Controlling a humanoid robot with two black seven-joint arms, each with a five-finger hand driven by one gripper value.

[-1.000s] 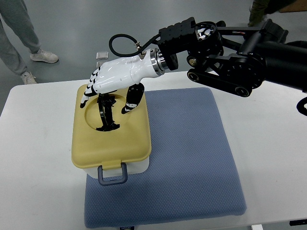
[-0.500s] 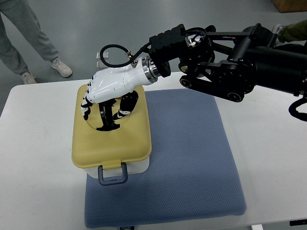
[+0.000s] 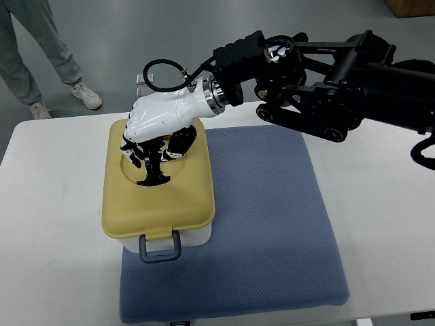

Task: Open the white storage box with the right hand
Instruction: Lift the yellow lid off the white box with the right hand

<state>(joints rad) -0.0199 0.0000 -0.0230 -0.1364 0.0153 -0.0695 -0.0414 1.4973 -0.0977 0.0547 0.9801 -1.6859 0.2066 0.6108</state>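
The white storage box (image 3: 198,237) stands on the left part of a blue mat (image 3: 272,224), under a yellow lid (image 3: 183,197) with a round recess. A black handle (image 3: 153,174) stands upright in that recess. My right hand (image 3: 155,151) reaches in from the right, its white palm over the recess. Its fingers (image 3: 130,153) and thumb curl down around the upper part of the handle. A grey latch (image 3: 160,248) hangs at the box's near side. The lid sits flat on the box.
The mat lies on a white table (image 3: 54,204), which has bare surface left and right of it. A person's legs (image 3: 41,47) stand on the floor beyond the far left corner. The black right arm (image 3: 326,81) spans the far right.
My right hand has moved slightly left and lower over the recess, and its fingers have curled in around the black handle. The lid has not lifted.
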